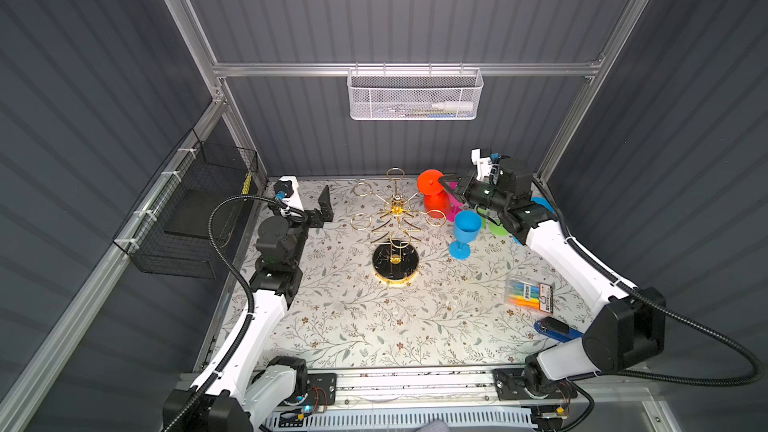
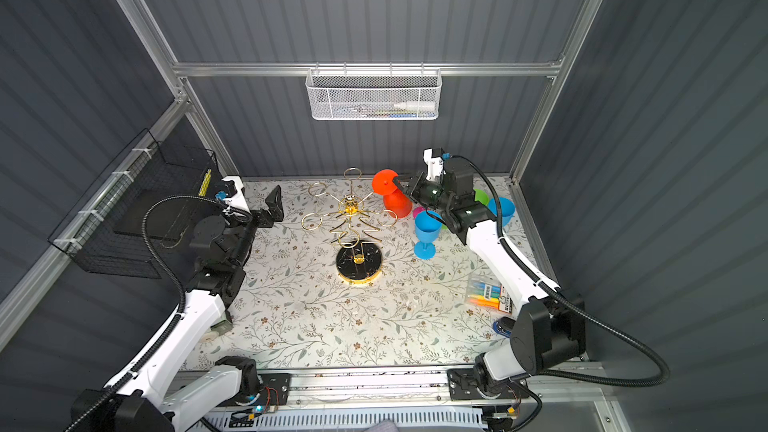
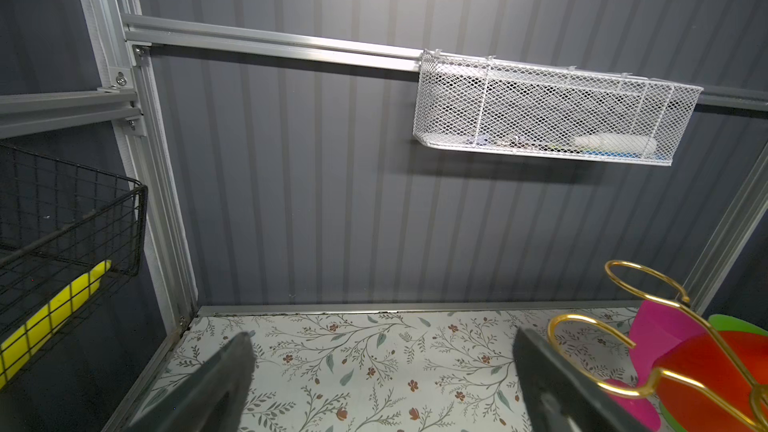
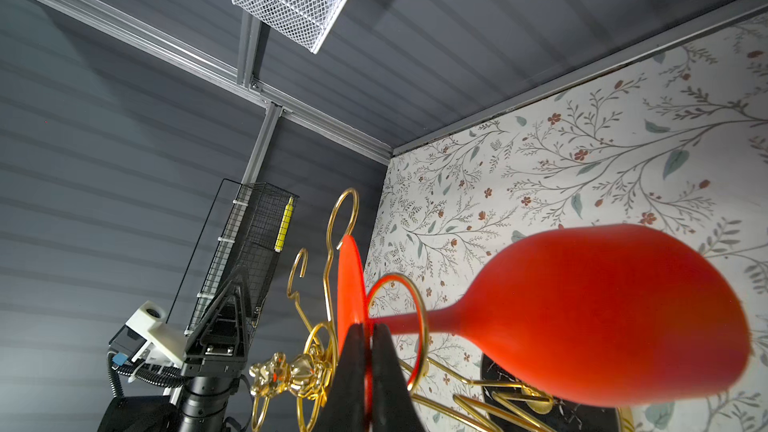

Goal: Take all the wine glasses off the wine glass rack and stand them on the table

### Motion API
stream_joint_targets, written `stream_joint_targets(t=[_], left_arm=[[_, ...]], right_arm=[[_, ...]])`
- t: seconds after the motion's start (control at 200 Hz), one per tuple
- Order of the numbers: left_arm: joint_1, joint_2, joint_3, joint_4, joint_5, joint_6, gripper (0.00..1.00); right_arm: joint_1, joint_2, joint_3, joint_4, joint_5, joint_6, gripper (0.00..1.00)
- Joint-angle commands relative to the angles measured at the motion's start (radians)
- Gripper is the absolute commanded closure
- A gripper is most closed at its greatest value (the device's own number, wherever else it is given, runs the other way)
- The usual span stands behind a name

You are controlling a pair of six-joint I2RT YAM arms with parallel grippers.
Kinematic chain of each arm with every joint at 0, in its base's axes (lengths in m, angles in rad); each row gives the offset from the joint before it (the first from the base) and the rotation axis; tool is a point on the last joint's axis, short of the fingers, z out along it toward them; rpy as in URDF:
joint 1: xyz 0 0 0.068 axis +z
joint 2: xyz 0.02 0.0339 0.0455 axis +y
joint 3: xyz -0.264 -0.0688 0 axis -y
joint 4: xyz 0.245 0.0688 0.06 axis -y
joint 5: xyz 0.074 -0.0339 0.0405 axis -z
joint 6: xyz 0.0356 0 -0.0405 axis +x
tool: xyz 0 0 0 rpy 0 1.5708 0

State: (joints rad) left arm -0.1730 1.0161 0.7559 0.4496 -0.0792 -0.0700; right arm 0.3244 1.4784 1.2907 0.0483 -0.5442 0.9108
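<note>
A: Target first. Where's the glass?
B: Red wine glass (image 1: pixel 435 200) hangs upside down on the wine glass rack (image 1: pixel 397 210), on the back-right arm, foot up, bowl down. In the right wrist view the stem passes through a gold loop, with the foot disc on one side and the bowl on the other.
A: Gripped?
B: Yes. Right gripper (image 4: pixel 368 332) has its jaws pinched together on the rim of the foot. In both top views it reaches in from the right, level with the foot.
A: Rack itself?
B: Upright, mid-table. Round black gold-rimmed base sits flat on the floral table (image 1: pixel 365 326).
A: Left side?
B: Left gripper (image 3: pixel 384 334) has its jaws wide apart, only tabletop showing between them. It's left of the rack, not touching it.
A: Clutter?
B: Blue glass (image 1: pixel 466 228) stands upright just right of the rack. Pink glass (image 3: pixel 660 332) and green glass (image 1: pixel 496 227) are partly hidden by the right arm; can't tell how they lie. Marker pack (image 1: pixel 528 295) lies flat, front right. White mesh basket (image 1: pixel 413 97) is on the back rail, black wire basket (image 1: pixel 195 205) on the left wall.
</note>
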Motion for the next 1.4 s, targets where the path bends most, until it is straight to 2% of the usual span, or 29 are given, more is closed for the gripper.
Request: stream_joint_targets(t=[0.0,0.595,1.396], left_arm=[[0.007,-0.013,-0.007,0.011,-0.004,0.012,0.01],[0.006,-0.019,-0.007,0.009,0.0,0.009,0.01],[0.006,-0.024,-0.009,0.011,-0.004,0.002,0.01]], right_arm=[[0.005,-0.03,0.022,0.027,-0.037,0.014,1.0],[0.064,-0.029,0.04,-0.022,-0.036,-0.017,1.0],[0.057,-0.189,-0.085,-0.084,0.057,-0.04,1.0]])
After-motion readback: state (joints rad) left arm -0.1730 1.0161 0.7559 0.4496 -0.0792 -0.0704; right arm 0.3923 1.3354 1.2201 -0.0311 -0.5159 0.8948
